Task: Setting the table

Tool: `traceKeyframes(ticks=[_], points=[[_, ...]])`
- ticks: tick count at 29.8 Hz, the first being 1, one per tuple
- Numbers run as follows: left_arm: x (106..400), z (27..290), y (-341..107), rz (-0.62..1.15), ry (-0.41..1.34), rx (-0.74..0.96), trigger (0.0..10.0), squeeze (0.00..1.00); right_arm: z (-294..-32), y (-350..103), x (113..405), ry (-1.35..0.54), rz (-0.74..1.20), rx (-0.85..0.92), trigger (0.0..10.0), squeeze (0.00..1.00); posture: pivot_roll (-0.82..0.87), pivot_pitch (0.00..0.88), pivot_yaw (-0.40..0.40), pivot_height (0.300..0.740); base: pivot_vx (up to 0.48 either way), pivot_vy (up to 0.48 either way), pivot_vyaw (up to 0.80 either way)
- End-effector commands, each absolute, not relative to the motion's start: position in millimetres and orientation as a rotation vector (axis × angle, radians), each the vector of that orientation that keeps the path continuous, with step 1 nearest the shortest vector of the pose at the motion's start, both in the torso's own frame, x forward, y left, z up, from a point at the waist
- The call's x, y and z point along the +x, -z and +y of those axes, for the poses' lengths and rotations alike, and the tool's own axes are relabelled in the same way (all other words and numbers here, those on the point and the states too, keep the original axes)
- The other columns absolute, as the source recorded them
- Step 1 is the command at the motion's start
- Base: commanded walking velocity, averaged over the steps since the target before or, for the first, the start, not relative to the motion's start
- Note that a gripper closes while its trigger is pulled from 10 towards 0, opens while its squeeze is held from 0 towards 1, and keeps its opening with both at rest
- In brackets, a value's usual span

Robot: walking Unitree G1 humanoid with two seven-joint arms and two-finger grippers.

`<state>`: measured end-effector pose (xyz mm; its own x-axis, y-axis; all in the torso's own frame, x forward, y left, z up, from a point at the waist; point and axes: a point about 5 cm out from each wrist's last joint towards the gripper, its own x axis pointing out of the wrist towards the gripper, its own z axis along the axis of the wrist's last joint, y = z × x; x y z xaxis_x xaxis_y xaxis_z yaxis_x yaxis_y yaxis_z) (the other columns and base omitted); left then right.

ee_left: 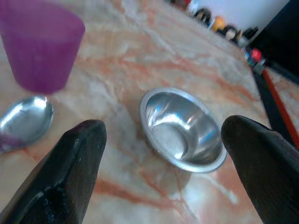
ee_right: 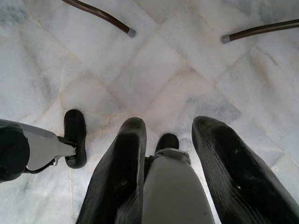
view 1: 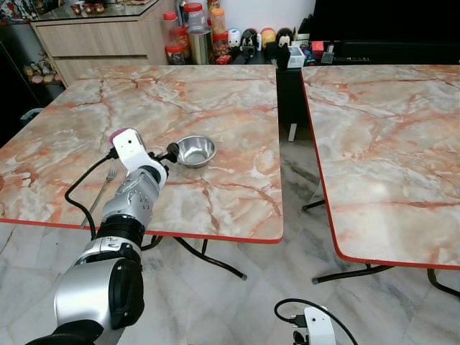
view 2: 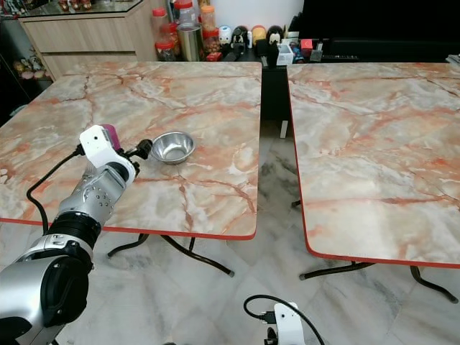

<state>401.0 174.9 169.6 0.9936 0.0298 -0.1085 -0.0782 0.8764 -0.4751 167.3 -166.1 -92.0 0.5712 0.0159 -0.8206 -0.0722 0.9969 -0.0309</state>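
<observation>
The small round bowl of shiny steel (view 1: 195, 150) stands on the marble-patterned bench with the red edge (view 1: 215, 100), toward the middle of its near half and well in from every edge. The left tool (ee_left: 163, 154) is just beside the bowl, on the side of the near left corner, and the bowl lies straight ahead between its two black fingers (ee_left: 70, 168), which are wide open and hold nothing. So the left arm is clearly the nearer one. A purple plastic cup (ee_left: 39, 44) and a steel spoon (ee_left: 25, 121) lie close to the bowl. The right tool (ee_right: 163, 154) hangs low over the floor, slightly open and empty.
</observation>
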Motion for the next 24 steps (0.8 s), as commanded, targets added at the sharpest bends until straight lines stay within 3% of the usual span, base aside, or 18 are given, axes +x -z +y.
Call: traceKeyframes(ticks=[1, 24], points=[[400.3, 183.4, -178.6, 0.023, -0.06, -0.461, 10.0, 0.0, -162.5, 90.6, 171.5, -0.066, 0.957, -0.067, 10.0, 0.0, -0.01, 0.0, 0.046, 0.719, 0.281, 0.0, 0.0], [399.2, 184.2, -185.0, -0.057, -0.049, -0.403, 10.0, 0.0, -160.8, 89.4, 174.8, -0.055, 0.952, -0.044, 10.0, 0.0, 0.0, 0.0, 0.047, 0.719, 0.338, 0.0, 0.0]])
